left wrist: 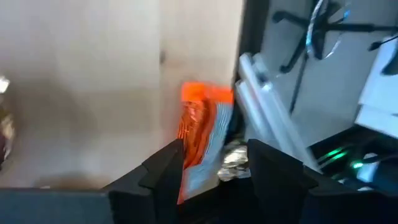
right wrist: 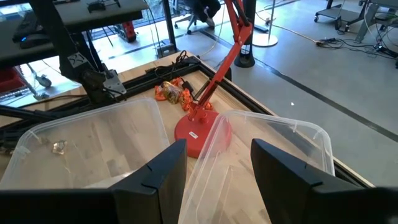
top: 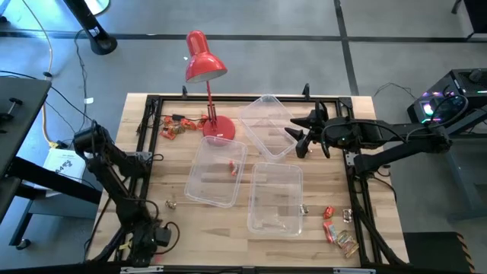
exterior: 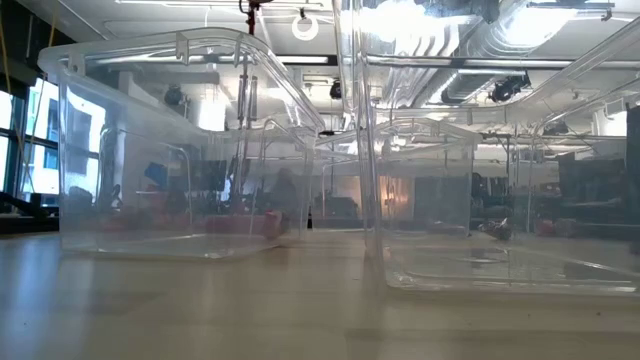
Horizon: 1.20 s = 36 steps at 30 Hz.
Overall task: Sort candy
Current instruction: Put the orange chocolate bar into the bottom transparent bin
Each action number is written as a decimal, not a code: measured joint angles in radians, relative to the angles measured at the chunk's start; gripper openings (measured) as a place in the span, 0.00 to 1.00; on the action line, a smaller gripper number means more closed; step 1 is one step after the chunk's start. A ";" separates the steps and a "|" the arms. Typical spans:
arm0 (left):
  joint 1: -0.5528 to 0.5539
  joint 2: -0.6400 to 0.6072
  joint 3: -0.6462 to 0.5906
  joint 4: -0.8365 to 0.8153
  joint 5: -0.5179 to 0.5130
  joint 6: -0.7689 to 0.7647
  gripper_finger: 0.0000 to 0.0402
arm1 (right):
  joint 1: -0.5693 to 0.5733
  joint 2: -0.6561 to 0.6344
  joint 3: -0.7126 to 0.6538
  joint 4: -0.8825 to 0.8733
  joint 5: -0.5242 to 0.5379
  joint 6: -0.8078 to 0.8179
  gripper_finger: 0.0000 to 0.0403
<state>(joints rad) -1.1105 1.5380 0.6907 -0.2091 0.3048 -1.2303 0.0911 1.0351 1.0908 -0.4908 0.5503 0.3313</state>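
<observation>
My left gripper (left wrist: pixel 214 171) is open at the table's near left corner (top: pixel 156 237). An orange-and-white wrapped candy (left wrist: pixel 200 134) lies on the wood between its fingers, with a silver candy (left wrist: pixel 234 158) beside it. My right gripper (right wrist: pixel 217 168) is open and hovers above the right rim of the far clear tub (top: pixel 268 122). More candy lies in a far-left pile (top: pixel 179 125) and a near-right pile (top: pixel 340 230). One red piece (top: pixel 233 166) sits in the middle tub (top: pixel 217 173). My left gripper has the orange-and-white candy's near end (left wrist: pixel 189 171) close against the inner side of one finger (left wrist: pixel 163 169). I cannot tell whether they touch. The fingers point down at the table, and the candy lies flat on the wood.
A third clear tub (top: pixel 275 199) stands near right. The red desk lamp (top: pixel 207 65) has its base (top: pixel 218 126) by the far tub. A black frame (top: pixel 144 144) borders the table. Single candies lie at the near left (top: pixel 173 203) and beside the near tub (top: pixel 304 208).
</observation>
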 joint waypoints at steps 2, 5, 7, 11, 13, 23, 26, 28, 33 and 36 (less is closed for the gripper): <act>0.000 0.011 -0.001 -0.029 0.008 0.001 0.40 | 0.000 0.000 0.000 0.000 0.000 0.000 0.43; 0.001 0.027 -0.001 -0.025 0.013 0.001 0.32 | 0.000 0.000 0.000 -0.002 0.000 0.000 0.43; 0.003 0.034 0.000 -0.016 0.016 0.002 0.24 | 0.000 0.000 0.000 -0.003 0.000 0.000 0.43; 0.006 0.038 0.002 -0.019 0.020 0.003 0.07 | 0.000 0.000 0.000 -0.007 0.000 0.000 0.43; 0.013 0.037 0.002 -0.022 0.024 0.003 0.02 | 0.000 0.000 0.000 -0.007 0.000 0.000 0.43; 0.083 -0.221 -0.002 -0.065 -0.049 -0.028 0.00 | 0.000 0.000 0.000 -0.007 0.000 0.007 0.43; 0.107 -0.386 0.005 -0.077 -0.200 -0.039 0.00 | 0.000 0.000 0.000 -0.007 0.000 0.007 0.43; 0.133 -0.486 0.028 -0.127 -0.342 0.003 0.00 | 0.000 0.000 0.000 -0.007 0.000 0.007 0.43; 0.317 -0.626 0.114 -0.394 -0.655 0.154 0.00 | 0.000 0.000 0.000 -0.007 0.000 0.003 0.43; 0.507 -0.622 0.128 -0.437 -0.635 0.314 0.00 | 0.000 0.000 0.000 -0.007 0.000 0.001 0.43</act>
<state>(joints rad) -0.6039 0.9155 0.8182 -0.6459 -0.3305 -0.9167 0.0910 1.0348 1.0908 -0.4976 0.5503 0.3323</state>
